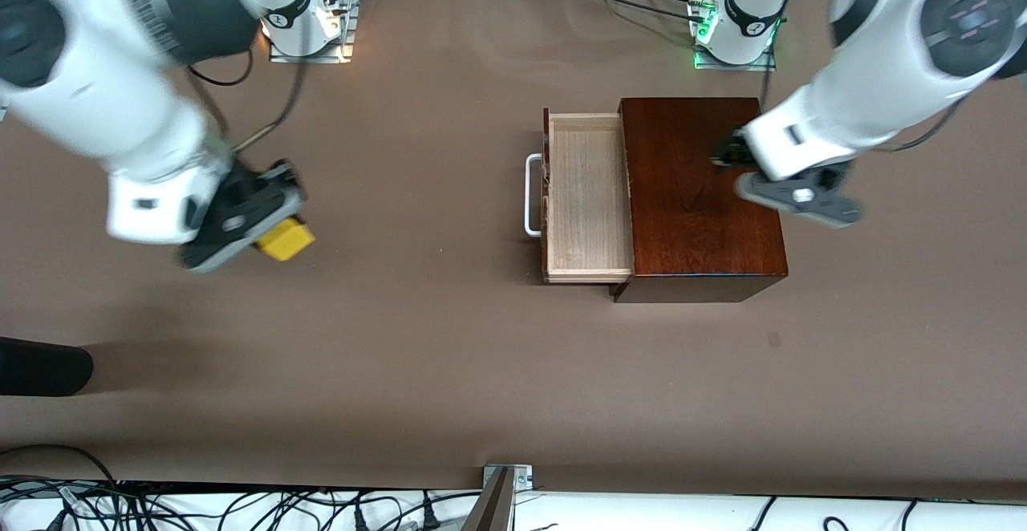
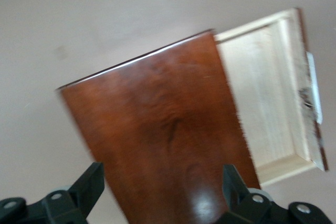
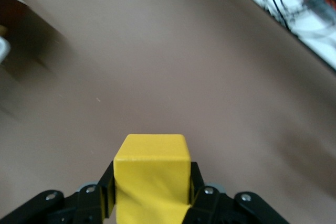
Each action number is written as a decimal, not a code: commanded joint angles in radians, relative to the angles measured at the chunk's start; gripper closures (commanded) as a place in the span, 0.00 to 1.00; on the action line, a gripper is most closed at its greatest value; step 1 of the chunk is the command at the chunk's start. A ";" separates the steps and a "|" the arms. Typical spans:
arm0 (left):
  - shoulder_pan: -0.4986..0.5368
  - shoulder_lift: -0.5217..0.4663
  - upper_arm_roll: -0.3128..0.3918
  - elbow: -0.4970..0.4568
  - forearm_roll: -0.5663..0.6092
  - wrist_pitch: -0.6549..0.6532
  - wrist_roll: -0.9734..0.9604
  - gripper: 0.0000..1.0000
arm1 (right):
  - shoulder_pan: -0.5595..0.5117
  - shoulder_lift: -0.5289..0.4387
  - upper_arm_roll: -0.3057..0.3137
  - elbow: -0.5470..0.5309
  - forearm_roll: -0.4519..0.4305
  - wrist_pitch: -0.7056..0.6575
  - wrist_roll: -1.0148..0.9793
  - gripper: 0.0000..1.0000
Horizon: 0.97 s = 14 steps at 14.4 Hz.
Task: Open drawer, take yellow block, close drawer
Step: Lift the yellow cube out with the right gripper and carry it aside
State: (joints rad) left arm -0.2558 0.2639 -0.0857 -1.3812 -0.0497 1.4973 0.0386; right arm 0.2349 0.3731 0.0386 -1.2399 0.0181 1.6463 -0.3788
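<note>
Between the right hand's (image 1: 269,230) clamped fingers sits the yellow block (image 1: 286,240); the left hand (image 1: 790,194) hangs open over the box (image 1: 690,218).

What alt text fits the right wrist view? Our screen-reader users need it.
The right gripper holds the yellow block between its jaws, above the bare brown table. Tangled cables lie past the table's edge.

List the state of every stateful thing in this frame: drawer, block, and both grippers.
drawer: pulled out of the wooden box, tray empty.
yellow block: out of the drawer, clamped between the right gripper's fingers.
right gripper: shut on the yellow block, over bare table.
left gripper: open, holding nothing, over the wooden box.
</note>
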 commanded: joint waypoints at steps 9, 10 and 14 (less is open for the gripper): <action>-0.097 0.153 -0.029 0.145 -0.061 -0.031 0.248 0.00 | -0.198 -0.126 0.012 -0.582 0.022 0.341 0.108 1.00; -0.103 0.152 -0.029 0.146 -0.091 -0.032 0.241 0.00 | -0.197 -0.125 0.012 -0.628 0.020 0.384 0.163 1.00; -0.122 0.161 -0.031 0.137 -0.042 -0.025 0.295 0.00 | -0.198 -0.103 0.012 -0.788 0.019 0.584 0.286 1.00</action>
State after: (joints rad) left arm -0.3658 0.4112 -0.1190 -1.2639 -0.1082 1.4887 0.2789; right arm 0.0522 0.3017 0.0372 -1.9377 0.0237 2.1584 -0.1546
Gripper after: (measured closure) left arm 0.000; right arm 0.449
